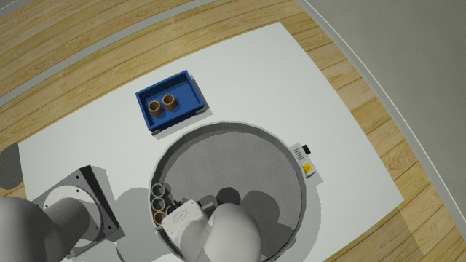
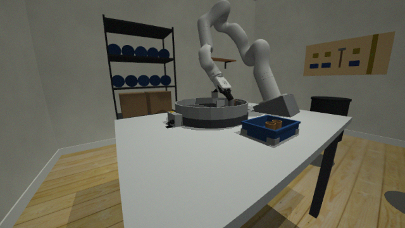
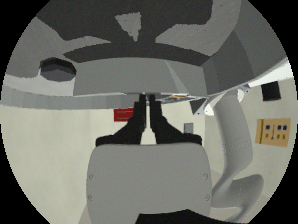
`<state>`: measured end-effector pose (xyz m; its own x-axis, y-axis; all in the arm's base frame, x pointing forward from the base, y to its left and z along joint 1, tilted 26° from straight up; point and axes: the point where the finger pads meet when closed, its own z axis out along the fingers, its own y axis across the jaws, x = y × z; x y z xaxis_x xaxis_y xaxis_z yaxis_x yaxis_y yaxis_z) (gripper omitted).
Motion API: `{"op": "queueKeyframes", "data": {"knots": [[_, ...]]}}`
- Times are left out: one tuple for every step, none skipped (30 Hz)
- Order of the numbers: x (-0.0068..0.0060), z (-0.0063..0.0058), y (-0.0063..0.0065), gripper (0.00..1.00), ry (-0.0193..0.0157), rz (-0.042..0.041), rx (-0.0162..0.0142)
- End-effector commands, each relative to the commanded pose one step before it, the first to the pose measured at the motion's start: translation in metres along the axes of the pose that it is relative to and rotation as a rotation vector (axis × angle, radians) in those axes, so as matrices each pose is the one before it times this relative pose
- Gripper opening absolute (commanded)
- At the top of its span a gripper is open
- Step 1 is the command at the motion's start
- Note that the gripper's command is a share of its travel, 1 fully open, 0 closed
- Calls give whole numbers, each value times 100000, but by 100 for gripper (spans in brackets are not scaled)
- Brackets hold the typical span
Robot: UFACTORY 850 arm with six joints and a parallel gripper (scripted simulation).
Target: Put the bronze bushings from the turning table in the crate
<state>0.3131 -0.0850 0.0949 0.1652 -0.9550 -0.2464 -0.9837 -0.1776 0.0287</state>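
Arm arched high, gripper slanting down, its fingers drawn nearly together.
The base [image 1: 117, 233] [image 2: 292, 106] stands near the worktop's [image 1: 255, 73] [image 2: 177, 168] left edge in the top view; the arm [image 1: 237, 233] [image 2: 237, 35] [image 3: 237, 145] bends over, its gripper [image 1: 176, 204] [image 2: 232, 99] [image 3: 147, 99] tilted, farther in from that edge.
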Motion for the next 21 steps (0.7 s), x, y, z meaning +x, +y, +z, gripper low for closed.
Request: {"op": "queueKeyframes", "data": {"knots": [[-949, -1108, 19, 0, -77, -34, -89], [-273, -325, 0, 0, 0, 0, 0], [-291, -347, 0, 0, 0, 0, 0], [-304, -363, 0, 0, 0, 0, 0], [-311, -372, 0, 0, 0, 0, 0], [-313, -374, 0, 0, 0, 0, 0], [-309, -369, 0, 0, 0, 0, 0], [-298, -356, 0, 0, 0, 0, 0], [0, 0, 0, 0, 0, 0, 0], [0, 0, 0, 0, 0, 0, 0], [-282, -336, 0, 0, 0, 0, 0], [-259, -309, 0, 0, 0, 0, 0], [-231, -275, 0, 0, -1, 0, 1], [-198, -236, 0, 0, 0, 0, 0], [-163, -195, 1, 0, 1, 0, -1], [-128, -153, 0, 0, -1, 0, 1], [-94, -112, 0, 0, 0, 0, 0], [-61, -73, 0, 0, 0, 0, 0], [-34, -40, 0, 0, 0, 0, 0], [-13, -16, 0, 0, 0, 0, 0], [-2, -2, 0, 0, 0, 0, 0]]}}
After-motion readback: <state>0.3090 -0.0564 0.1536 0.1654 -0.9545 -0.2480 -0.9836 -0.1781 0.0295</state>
